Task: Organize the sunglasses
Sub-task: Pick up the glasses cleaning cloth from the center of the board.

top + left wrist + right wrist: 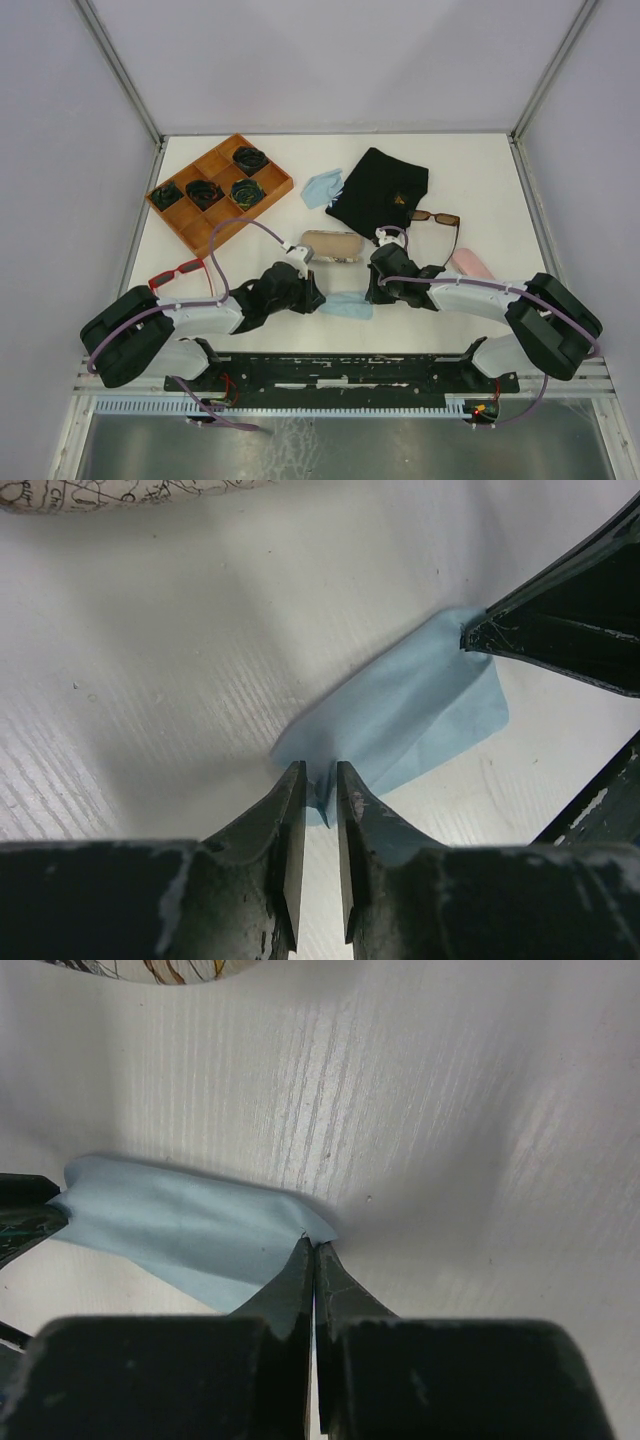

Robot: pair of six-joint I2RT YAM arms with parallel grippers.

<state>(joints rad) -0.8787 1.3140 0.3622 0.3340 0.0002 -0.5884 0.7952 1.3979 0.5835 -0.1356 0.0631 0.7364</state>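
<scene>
Blue cloth (347, 305) pinched by right end effector (313, 1245), left end effector (320, 768) slightly parted.

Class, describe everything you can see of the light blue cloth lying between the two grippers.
The light blue cloth is thin, soft fabric, folded over and creased, lying on the white table. The right gripper pinches one corner shut; the left gripper, fingers narrowly parted, straddles the opposite corner.
</scene>
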